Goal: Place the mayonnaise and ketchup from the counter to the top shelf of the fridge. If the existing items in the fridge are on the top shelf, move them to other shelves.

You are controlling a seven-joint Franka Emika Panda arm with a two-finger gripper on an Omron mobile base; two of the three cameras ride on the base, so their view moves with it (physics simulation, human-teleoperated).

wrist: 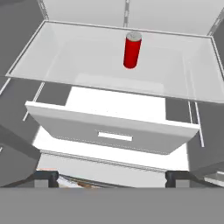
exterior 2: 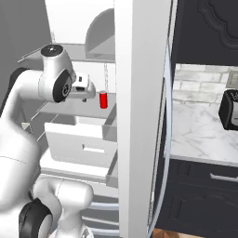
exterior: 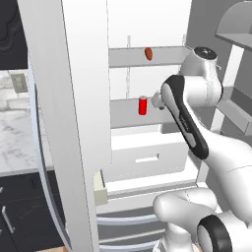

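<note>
Standing upright at upper centre of the hand view, the red can [wrist: 132,49] is framed on the lower shelf [wrist: 57,61]. The gripper [wrist: 112,177] is held spread and empty, pointing low at the drawer rather than at the can.

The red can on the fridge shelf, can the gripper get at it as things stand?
Probably yes. The gripper is open and points below the can, which stands upright and alone on its shelf, nothing between them.

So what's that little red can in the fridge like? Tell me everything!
The red can is a small plain cylinder with a silvery grey top and no label that shows. It stands upright on the light-grey shelf just above the white drawer, about midway between the front and back of that shelf. Nothing else touches it. The open gripper is apart from it, out in front of the drawer.
</note>
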